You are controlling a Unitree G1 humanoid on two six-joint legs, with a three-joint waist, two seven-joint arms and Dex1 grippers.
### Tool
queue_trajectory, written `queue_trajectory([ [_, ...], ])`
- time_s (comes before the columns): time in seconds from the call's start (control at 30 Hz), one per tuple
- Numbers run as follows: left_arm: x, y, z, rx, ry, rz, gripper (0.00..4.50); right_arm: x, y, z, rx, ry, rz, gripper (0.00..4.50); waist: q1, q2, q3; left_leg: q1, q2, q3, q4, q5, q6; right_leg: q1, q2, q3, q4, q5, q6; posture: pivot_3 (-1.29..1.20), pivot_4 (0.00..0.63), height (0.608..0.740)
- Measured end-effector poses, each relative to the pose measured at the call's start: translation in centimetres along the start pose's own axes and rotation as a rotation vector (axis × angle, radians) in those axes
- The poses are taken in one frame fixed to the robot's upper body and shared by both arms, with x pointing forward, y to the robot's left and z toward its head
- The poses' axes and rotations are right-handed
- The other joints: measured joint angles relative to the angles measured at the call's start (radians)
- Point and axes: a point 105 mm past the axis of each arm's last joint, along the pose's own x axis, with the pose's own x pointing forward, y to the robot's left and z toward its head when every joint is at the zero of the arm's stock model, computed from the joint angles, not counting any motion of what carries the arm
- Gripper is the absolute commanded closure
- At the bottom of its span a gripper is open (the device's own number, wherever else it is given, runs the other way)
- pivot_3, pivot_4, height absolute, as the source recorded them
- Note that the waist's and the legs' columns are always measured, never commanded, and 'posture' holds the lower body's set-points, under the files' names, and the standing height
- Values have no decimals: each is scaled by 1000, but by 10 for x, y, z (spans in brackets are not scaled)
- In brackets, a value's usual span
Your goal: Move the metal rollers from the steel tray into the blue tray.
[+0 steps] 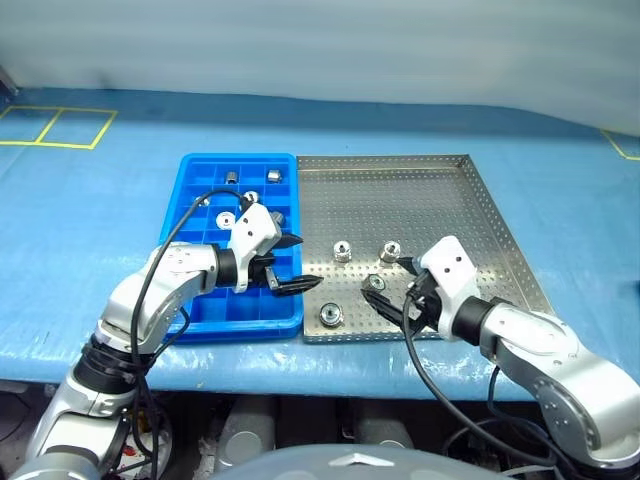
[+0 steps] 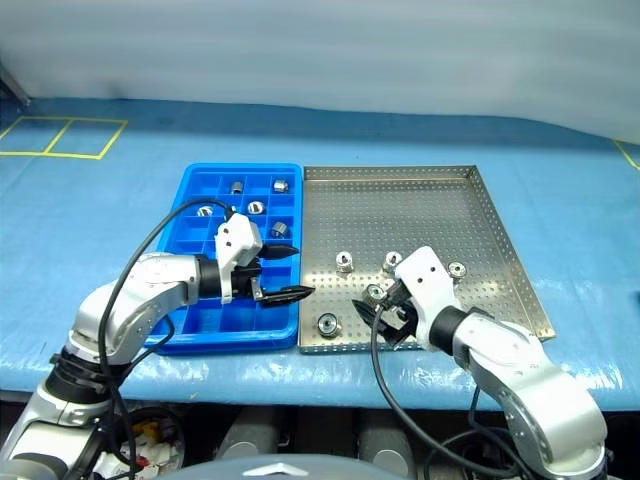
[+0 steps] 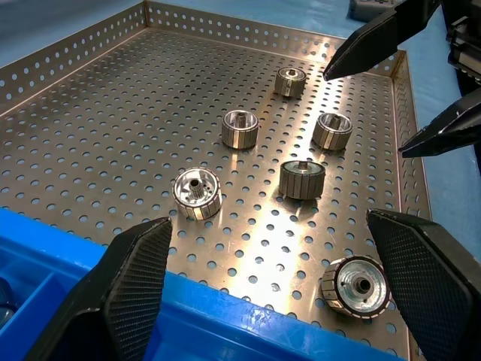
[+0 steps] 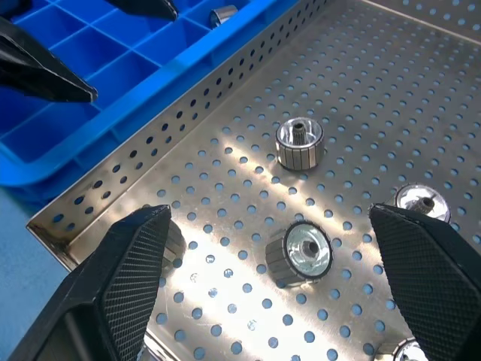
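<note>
Blue table cover (image 1: 100, 220) w/ yellow tape lines (image 1: 60, 125); pale wall (image 1: 320, 40).

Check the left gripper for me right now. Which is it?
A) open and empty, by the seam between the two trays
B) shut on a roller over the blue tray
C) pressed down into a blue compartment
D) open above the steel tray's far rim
A: the left gripper has its fingers spread with nothing between them, at the blue tray edge beside the steel tray.

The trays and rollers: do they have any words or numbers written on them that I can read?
No text: none can be read on the blue tray, the steel tray or the rollers.
The yellow lines on the blue table cover are plain floor-style marks, not letters.
</note>
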Motion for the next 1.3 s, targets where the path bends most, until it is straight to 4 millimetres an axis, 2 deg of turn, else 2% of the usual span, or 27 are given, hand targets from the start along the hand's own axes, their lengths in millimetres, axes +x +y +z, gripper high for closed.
queue_trajectory([
  [0.2, -5, 9, -4, -37, -2, 85, 0, -3, 0, -5, 14, 10, -25, 38, -2, 0, 0, 0, 0, 0, 1, 0, 0, 0, 0, 0, 1, 0, 0, 129, 150, 740],
  [0.63, -12, 16, -6, -64, -1, 132, 0, -5, -1, -7, 15, 5, -47, 38, -1, 0, 0, 0, 0, 0, 0, 0, 0, 0, 0, 0, 0, 0, 0, 134, 150, 740],
  [0.93, -13, 8, -11, -99, -5, 125, 0, -9, -1, -11, 24, 16, -49, 38, -1, 0, 0, 0, 0, 0, 1, 0, 0, 0, 0, 0, 1, 0, 0, 128, 150, 740],
  [1.3, -12, 8, -5, -100, -55, 141, 0, -13, 0, -10, 16, 6, -69, 38, -3, 0, 0, 0, 0, 0, 1, 0, 0, 0, 0, 0, 0, 0, 0, 99, 150, 740],
])
